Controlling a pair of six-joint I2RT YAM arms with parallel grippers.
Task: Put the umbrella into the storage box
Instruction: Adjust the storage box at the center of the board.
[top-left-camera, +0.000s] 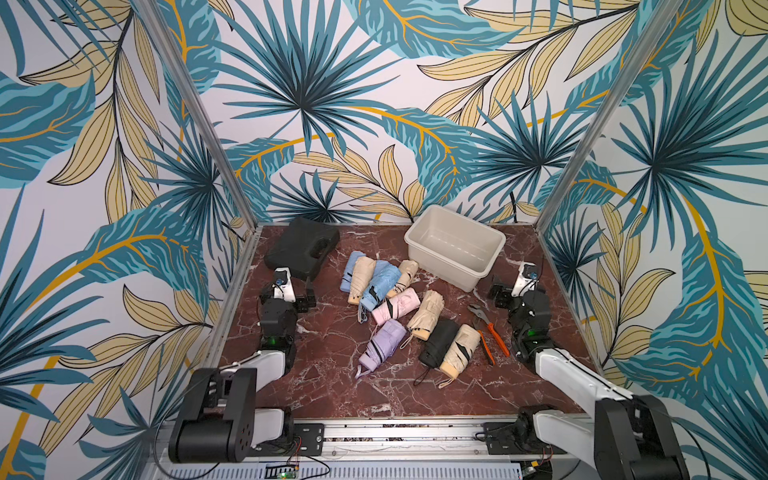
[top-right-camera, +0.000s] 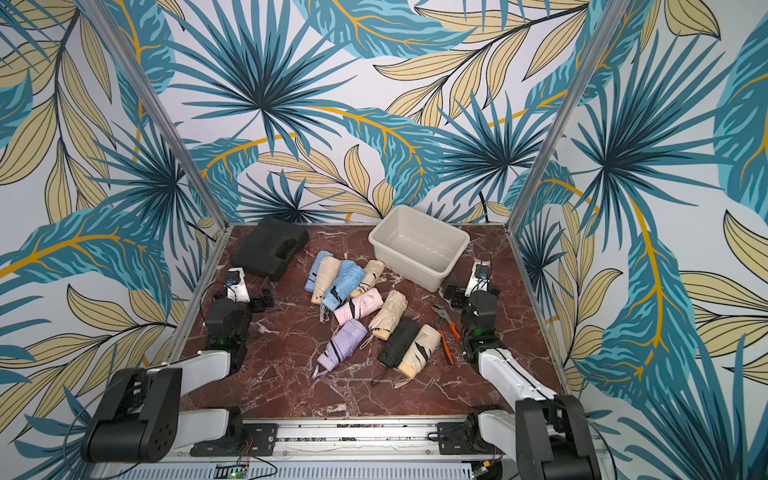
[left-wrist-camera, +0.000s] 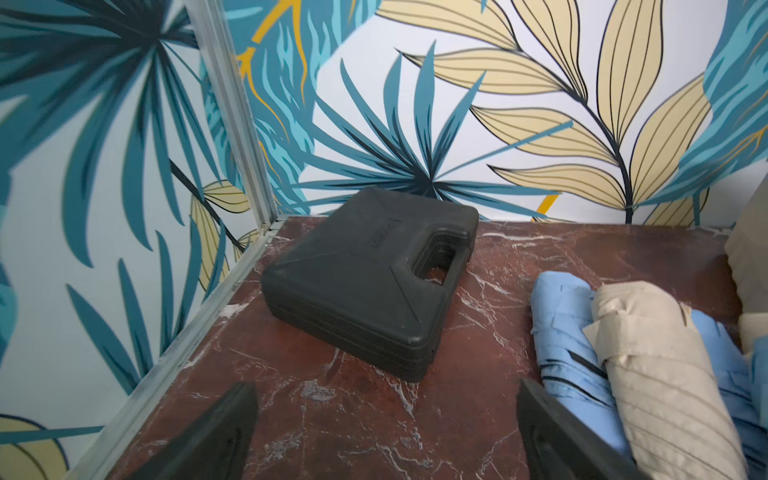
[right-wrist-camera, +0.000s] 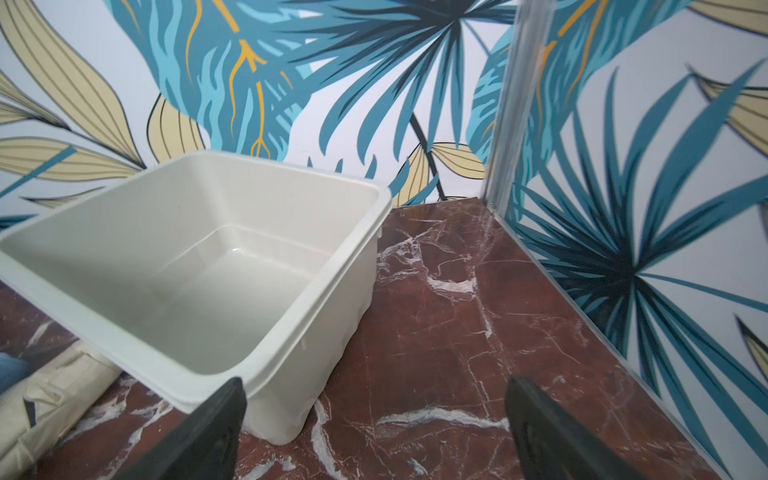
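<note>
Several folded umbrellas lie in a loose pile mid-table: light blue, pink (top-left-camera: 397, 305), lilac (top-left-camera: 384, 343), black (top-left-camera: 438, 343) and beige ones (top-left-camera: 428, 313). The off-white storage box (top-left-camera: 446, 269) stands empty at the back right, beside the pile. My left gripper (top-left-camera: 308, 296) hovers open left of the pile; its wrist view shows bare marble between the fingers and a blue umbrella (left-wrist-camera: 569, 332) beside one finger (left-wrist-camera: 552, 432). My right gripper (top-left-camera: 500, 295) is open beside the near corner of the box (right-wrist-camera: 316, 345), holding nothing.
A black moulded hard case (top-left-camera: 301, 247) lies at the back left, ahead of the left gripper (left-wrist-camera: 385, 388). Orange-handled pliers (top-left-camera: 488, 332) lie by the right arm. Aluminium rails and patterned walls close in the table on three sides.
</note>
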